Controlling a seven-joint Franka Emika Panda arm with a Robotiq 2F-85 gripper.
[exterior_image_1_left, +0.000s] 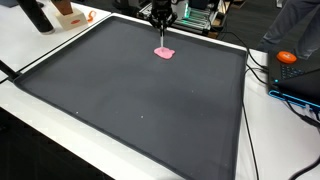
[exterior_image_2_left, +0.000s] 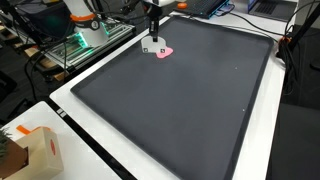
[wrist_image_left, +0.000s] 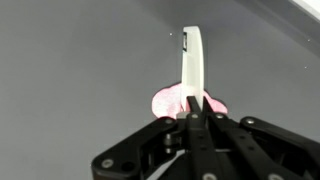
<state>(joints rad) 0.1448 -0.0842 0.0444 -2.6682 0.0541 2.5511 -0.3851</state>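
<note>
In the wrist view, the pink lump (wrist_image_left: 165, 100) is seen just under and slightly left of the gripper (wrist_image_left: 192, 113). The gripper's fingers appear pinched on the near end of a white strip (wrist_image_left: 194, 60), whose long axis runs straight away from them. All three are near the black mat's (exterior_image_1_left: 140, 110) far edge. A cardboard box (exterior_image_2_left: 40, 150) stands off the mat.

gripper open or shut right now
Shut: in the wrist view the gripper has its fingers together on a white strip, by a pink object.
</note>
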